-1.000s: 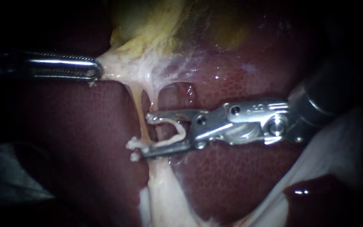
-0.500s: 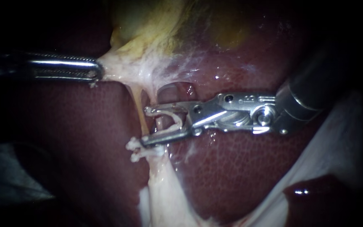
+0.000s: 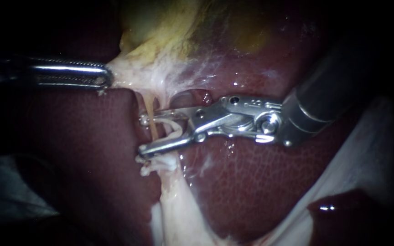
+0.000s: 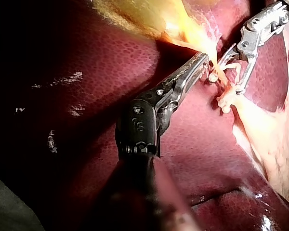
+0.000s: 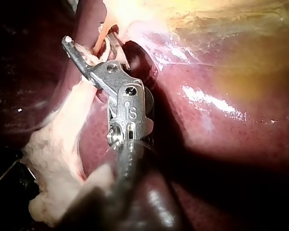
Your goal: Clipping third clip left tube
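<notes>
endoscope: left instrument (image 3: 97, 76) in from 9 o'clock, jaws clenched on pale tissue (image 3: 128, 73) just under the gallbladder (image 3: 160, 27), which sits at 12. tissue is stretched out toward 9. right instrument (image 3: 143, 135) in from 2 o'clock, jaws parted and straddling the left tube (image 3: 151, 124), one jaw on each side, gap visible, not squeezed. white clip (image 3: 175, 130) loaded between the jaws. two white clips (image 3: 145, 166) sit on the tube right below the lower jaw, toward 6. liver (image 3: 251, 182) is all around.

left wrist: left instrument (image 4: 201, 60) jaws together on the pale tissue (image 4: 209, 48). right instrument (image 4: 226, 83) is just ahead of its tip, jaws apart around the tube (image 4: 222, 76). set clips (image 4: 225, 102) just beyond its far jaw.

right wrist: right instrument (image 5: 89, 41) jaws spread, tube (image 5: 101, 42) runs between them, loaded clip (image 5: 90, 58) back in the throat. pale tissue band (image 5: 62, 144) runs beside the shaft, liver (image 5: 207, 144) on the other side.
</notes>
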You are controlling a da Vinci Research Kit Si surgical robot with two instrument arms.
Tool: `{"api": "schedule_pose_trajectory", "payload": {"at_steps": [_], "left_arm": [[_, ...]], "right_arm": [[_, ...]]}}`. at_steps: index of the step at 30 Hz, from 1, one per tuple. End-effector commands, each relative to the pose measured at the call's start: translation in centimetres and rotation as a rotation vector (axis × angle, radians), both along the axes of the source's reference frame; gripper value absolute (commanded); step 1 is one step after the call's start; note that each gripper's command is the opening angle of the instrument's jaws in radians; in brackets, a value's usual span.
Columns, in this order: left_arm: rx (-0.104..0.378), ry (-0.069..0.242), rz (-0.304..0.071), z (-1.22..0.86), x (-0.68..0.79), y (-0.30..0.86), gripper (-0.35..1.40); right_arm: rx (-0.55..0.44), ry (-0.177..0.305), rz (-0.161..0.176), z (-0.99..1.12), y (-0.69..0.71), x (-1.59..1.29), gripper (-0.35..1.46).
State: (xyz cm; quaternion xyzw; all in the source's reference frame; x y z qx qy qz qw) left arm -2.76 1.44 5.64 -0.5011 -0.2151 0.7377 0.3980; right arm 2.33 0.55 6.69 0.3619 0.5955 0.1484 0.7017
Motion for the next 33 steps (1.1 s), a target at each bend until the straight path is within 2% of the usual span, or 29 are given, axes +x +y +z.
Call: {"api": "schedule_pose_trajectory", "payload": {"at_steps": [1, 6, 11, 17, 21, 26, 30, 33], "left_arm": [[0.0, 0.0, -0.001, 0.0, 0.0, 0.0, -0.35], [0.0, 0.001, -0.001, 0.0, 0.0, 0.0, -0.35], [0.0, 0.001, -0.001, 0.0, -0.01, 0.0, -0.35], [0.0, 0.001, -0.001, 0.0, -0.02, 0.0, -0.35], [0.001, -0.001, 0.0, 0.01, -0.02, 0.0, -0.35], [0.0, 0.0, 0.0, 0.01, -0.02, 0.0, -0.35], [0.0, 0.0, 0.0, 0.01, -0.02, 0.0, -0.35], [0.0, 0.0, 0.0, 0.01, -0.02, 0.0, -0.35]], "right_arm": [[0.008, 0.008, 0.0, -0.01, 0.0, 0.01, 0.47], [0.028, 0.04, 0.006, -0.07, -0.01, 0.06, 0.46], [0.035, 0.045, 0.002, -0.27, 0.0, 0.07, 0.45], [0.042, 0.034, 0.024, -0.53, 0.06, 0.07, 0.41], [0.044, 0.027, 0.036, -0.6, 0.1, 0.04, 0.31], [0.045, 0.027, 0.036, -0.59, 0.12, -0.01, -0.01], [0.051, 0.025, 0.034, -0.6, 0.12, -0.03, -0.34], [0.094, 0.009, 0.031, -0.59, 0.1, -0.05, -0.35]]}}
